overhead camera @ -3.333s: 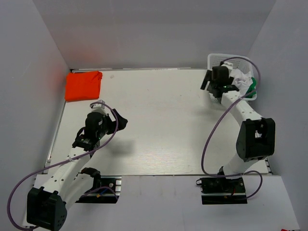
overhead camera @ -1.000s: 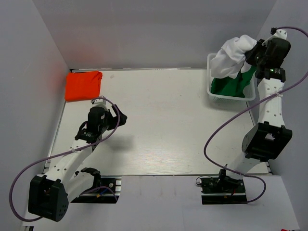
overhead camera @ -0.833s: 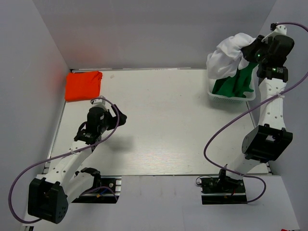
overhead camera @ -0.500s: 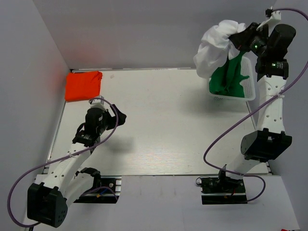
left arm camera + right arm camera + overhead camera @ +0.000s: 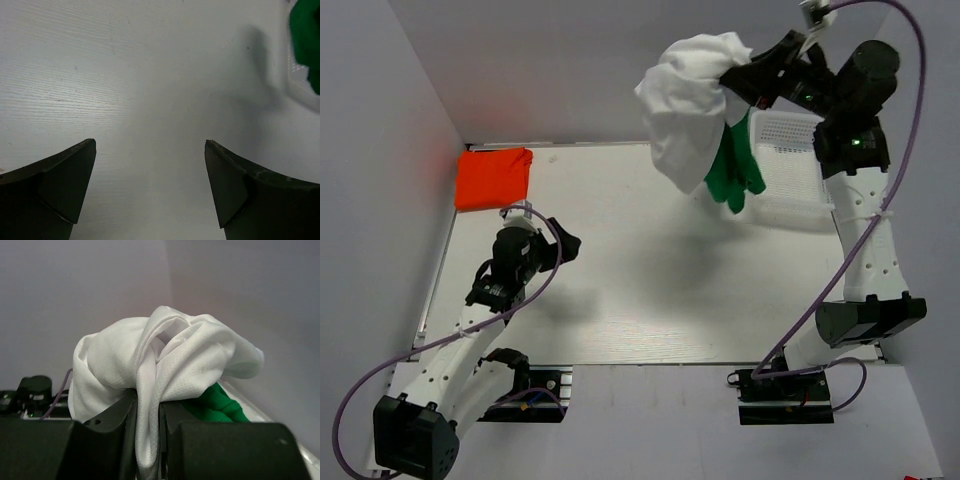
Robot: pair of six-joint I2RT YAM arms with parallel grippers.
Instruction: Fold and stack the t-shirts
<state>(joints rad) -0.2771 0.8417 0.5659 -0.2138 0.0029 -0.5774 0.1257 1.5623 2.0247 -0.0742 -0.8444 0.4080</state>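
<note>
Orange t-shirt (image 5: 494, 178) is folded upper left; right fingers (image 5: 112, 427) are clamped on a white garment (image 5: 685, 100) with the green t-shirt (image 5: 730, 175) dangling, left fingers (image 5: 60, 175) apart, so most folding's left.

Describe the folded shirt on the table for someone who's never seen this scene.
On the white table, look to the far left corner by the wall. The orange-red t-shirt lies there folded flat, the only cloth on the tabletop; the white cloth and green t-shirt hang in the air at the right gripper.
</note>
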